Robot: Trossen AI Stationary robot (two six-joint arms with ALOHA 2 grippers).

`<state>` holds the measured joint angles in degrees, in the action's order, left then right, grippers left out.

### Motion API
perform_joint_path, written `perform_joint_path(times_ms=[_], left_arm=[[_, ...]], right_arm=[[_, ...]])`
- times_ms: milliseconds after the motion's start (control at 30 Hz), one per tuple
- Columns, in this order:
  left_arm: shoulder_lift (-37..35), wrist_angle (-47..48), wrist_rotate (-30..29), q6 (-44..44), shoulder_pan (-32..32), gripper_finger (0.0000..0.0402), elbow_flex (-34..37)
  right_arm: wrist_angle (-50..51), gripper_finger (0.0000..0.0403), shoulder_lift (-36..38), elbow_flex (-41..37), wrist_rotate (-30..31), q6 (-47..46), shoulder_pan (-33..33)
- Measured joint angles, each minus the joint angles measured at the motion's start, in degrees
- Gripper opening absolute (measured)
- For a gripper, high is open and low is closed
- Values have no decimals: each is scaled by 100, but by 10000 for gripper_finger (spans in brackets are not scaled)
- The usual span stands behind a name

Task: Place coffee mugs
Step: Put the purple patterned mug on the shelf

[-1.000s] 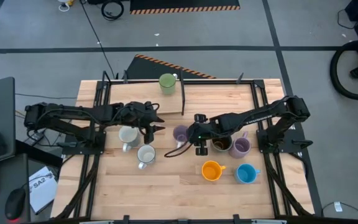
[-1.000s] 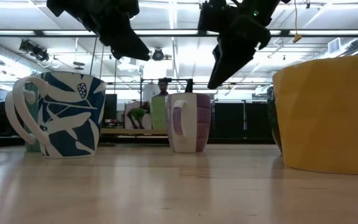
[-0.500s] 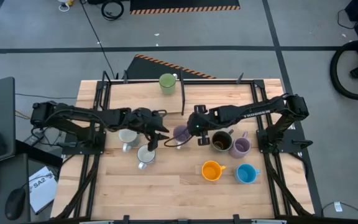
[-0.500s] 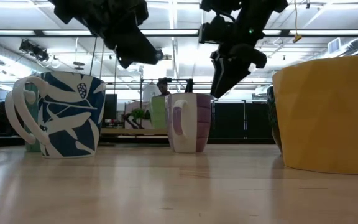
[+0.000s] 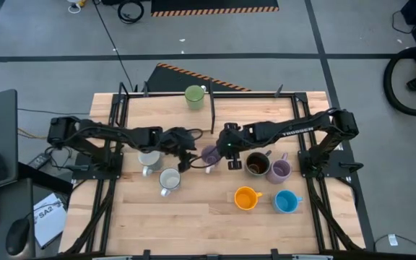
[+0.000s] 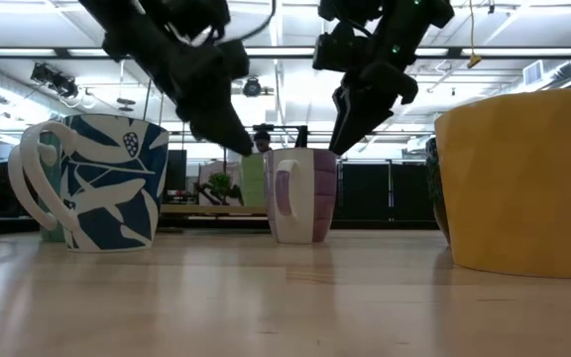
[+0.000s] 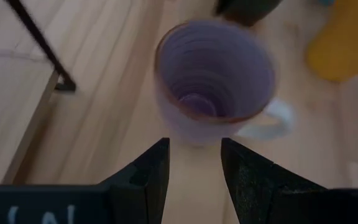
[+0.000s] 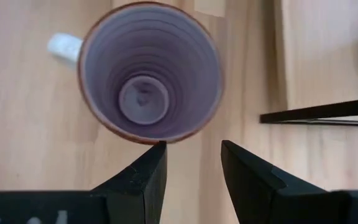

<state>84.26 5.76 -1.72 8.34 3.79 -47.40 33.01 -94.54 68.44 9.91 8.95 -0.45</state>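
A lilac mug [image 5: 209, 154] stands upright on the wooden table [image 5: 193, 217], near its middle, with its handle [image 7: 277, 118] pointing to the near edge. My left gripper [image 5: 187, 154] hangs open just left of it, slanting down, fingertips [image 7: 157, 155] short of the mug's wall [image 7: 191, 138]. My right gripper [image 5: 230, 152] hangs open just right of it, tips [image 8: 156, 157] by the rim [image 8: 160, 140]. In the low view both grippers [image 6: 238, 141] [image 6: 342, 139] end at the height of the mug's rim [image 6: 303, 151], one on each side. Neither shows contact with the mug.
Two white mugs [image 5: 149, 159] [image 5: 169, 180] stand under the left arm. A dark brown mug [image 5: 257, 165] and a second lilac mug [image 5: 280, 170] stand right of the right gripper. Orange [image 5: 245, 198] and blue [image 5: 286, 201] mugs stand nearer, and a green mug [image 5: 194, 96] at the far edge. A thin black bar [image 5: 212, 113] stands behind.
My left gripper has reached toward the table's right and sunk, coming up to the lilac mug's left side. My right gripper has swung toward the far edge, to the mug's right side, then held still. No mug has moved.
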Motion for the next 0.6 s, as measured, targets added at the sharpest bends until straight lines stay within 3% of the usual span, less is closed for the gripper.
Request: perform_joint_path(times_ms=[600], left_arm=[[403, -531, -170, -560, 132, 150, 4]], right_arm=[[-234, 158, 0, -52, 37, -1057, 312]])
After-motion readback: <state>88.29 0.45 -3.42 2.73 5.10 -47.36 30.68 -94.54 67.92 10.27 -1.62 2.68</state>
